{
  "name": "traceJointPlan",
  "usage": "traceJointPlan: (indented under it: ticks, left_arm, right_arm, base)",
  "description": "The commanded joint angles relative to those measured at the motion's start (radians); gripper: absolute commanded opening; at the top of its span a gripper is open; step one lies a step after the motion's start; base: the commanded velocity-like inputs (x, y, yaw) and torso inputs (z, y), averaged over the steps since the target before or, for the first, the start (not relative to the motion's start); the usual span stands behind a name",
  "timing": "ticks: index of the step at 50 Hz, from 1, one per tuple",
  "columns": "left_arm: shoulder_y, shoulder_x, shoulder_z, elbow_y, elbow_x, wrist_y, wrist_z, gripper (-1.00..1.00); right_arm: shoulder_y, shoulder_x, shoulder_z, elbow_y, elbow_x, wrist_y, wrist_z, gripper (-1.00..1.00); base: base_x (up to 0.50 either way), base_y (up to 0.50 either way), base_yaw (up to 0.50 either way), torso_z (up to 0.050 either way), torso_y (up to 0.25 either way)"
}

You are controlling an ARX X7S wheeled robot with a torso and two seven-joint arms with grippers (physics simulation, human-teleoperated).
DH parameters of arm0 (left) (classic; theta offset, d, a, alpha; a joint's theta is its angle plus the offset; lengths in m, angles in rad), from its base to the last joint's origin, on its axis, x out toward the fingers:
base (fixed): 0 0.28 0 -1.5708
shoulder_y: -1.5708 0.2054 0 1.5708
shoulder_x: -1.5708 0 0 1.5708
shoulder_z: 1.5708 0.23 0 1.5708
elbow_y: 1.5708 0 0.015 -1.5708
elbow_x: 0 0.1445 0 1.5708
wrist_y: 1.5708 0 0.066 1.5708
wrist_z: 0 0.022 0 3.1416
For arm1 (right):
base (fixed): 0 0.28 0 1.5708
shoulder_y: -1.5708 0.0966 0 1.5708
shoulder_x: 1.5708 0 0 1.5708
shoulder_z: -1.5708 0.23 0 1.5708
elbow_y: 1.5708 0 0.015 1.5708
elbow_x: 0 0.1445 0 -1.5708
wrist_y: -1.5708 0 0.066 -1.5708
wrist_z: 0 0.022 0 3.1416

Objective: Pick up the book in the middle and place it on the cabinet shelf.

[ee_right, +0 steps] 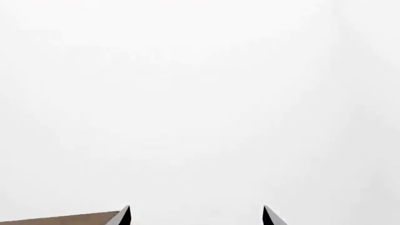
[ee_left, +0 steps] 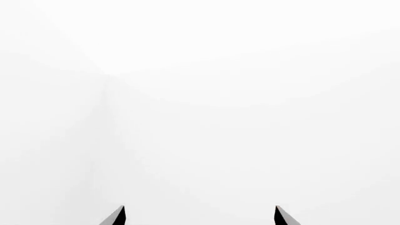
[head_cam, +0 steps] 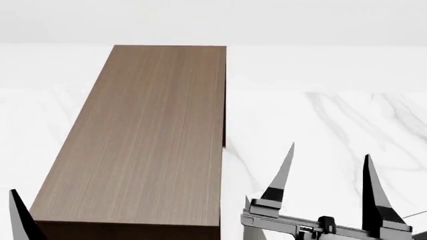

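The cabinet shelf [head_cam: 147, 135] is a long wood-grain top on a dark-brown cabinet, running from the near edge to the far middle of the head view. A strip of it shows in the right wrist view [ee_right: 59, 219]. The slate-grey book is out of view in every frame. My right gripper [head_cam: 329, 157] is open and empty, to the right of the cabinet, fingers pointing away. It also shows in its wrist view [ee_right: 196, 211]. Only one finger [head_cam: 20, 215] of my left gripper shows in the head view, left of the cabinet. In the left wrist view my left gripper [ee_left: 200, 211] is open and empty.
A white marble-veined floor [head_cam: 333, 110] lies around the cabinet, with a pale wall [head_cam: 213, 20] beyond it. Both wrist views face blank white surfaces.
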Motion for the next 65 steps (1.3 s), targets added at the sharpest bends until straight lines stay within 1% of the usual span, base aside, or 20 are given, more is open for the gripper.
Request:
traceJointPlan:
  ticks: [1, 9, 13, 15, 16, 18, 24, 33, 41, 49, 58, 65]
  left_arm:
    - [0.000, 0.008, -0.009, 0.000, 0.008, -0.005, 0.023, 1.00]
    - [0.000, 0.003, -0.003, -0.002, 0.007, -0.005, 0.019, 1.00]
    - [-0.001, 0.001, 0.001, -0.004, 0.006, -0.005, 0.018, 1.00]
    - [-0.001, -0.001, 0.003, -0.006, 0.006, -0.005, 0.018, 1.00]
    - [-0.001, -0.001, 0.003, -0.006, 0.006, -0.005, 0.017, 1.00]
    - [-0.001, -0.002, 0.005, -0.007, 0.005, -0.005, 0.017, 1.00]
    - [-0.001, -0.006, 0.011, -0.008, 0.004, -0.007, 0.016, 1.00]
    - [-0.001, -0.011, 0.018, -0.010, 0.000, -0.010, 0.014, 1.00]
    - [-0.003, -0.016, 0.026, -0.014, -0.007, -0.017, 0.015, 1.00]
    - [-0.004, -0.020, 0.034, -0.014, -0.010, -0.023, 0.017, 1.00]
    - [-0.005, -0.026, 0.041, -0.018, -0.014, -0.026, 0.016, 1.00]
    - [-0.005, -0.029, 0.047, -0.019, -0.016, -0.027, 0.015, 1.00]
  right_arm:
    - [0.142, -0.042, 0.060, 0.015, 0.002, 0.282, 0.056, 1.00]
    - [0.193, -0.066, 0.073, 0.033, 0.012, 0.363, 0.110, 1.00]
    - [0.217, -0.093, 0.103, 0.036, 0.013, 0.446, 0.185, 1.00]
    - [0.224, -0.105, 0.113, 0.037, 0.020, 0.456, 0.207, 1.00]
    - [0.224, -0.104, 0.112, 0.040, 0.019, 0.433, 0.207, 1.00]
    - [0.232, -0.108, 0.111, 0.031, 0.012, 0.452, 0.228, 1.00]
    - [0.280, -0.133, 0.132, 0.044, -0.048, 0.527, 0.367, 1.00]
    - [0.308, -0.134, 0.136, 0.052, -0.073, 0.597, 0.469, 1.00]
    - [0.335, -0.134, 0.130, 0.061, -0.081, 0.676, 0.532, 1.00]
    - [0.365, -0.142, 0.137, 0.039, -0.047, 0.753, 0.572, 1.00]
    - [0.390, -0.143, 0.139, 0.030, -0.013, 0.793, 0.619, 1.00]
    - [0.396, -0.139, 0.158, 0.077, 0.024, 0.791, 0.643, 1.00]
  base:
    - [0.00, 0.00, 0.00, 0.000, 0.000]
    - [0.00, 0.00, 0.00, 0.000, 0.000]
    - [0.00, 0.00, 0.00, 0.000, 0.000]
    - [0.00, 0.00, 0.00, 0.000, 0.000]
    - [0.00, 0.00, 0.00, 0.000, 0.000]
    - [0.00, 0.00, 0.00, 0.000, 0.000]
    - [0.00, 0.00, 0.00, 0.000, 0.000]
    - [0.00, 0.00, 0.00, 0.000, 0.000]
    - [0.00, 0.00, 0.00, 0.000, 0.000]
    - [0.00, 0.00, 0.00, 0.000, 0.000]
    - [0.00, 0.00, 0.00, 0.000, 0.000]
    - [0.00, 0.00, 0.00, 0.000, 0.000]
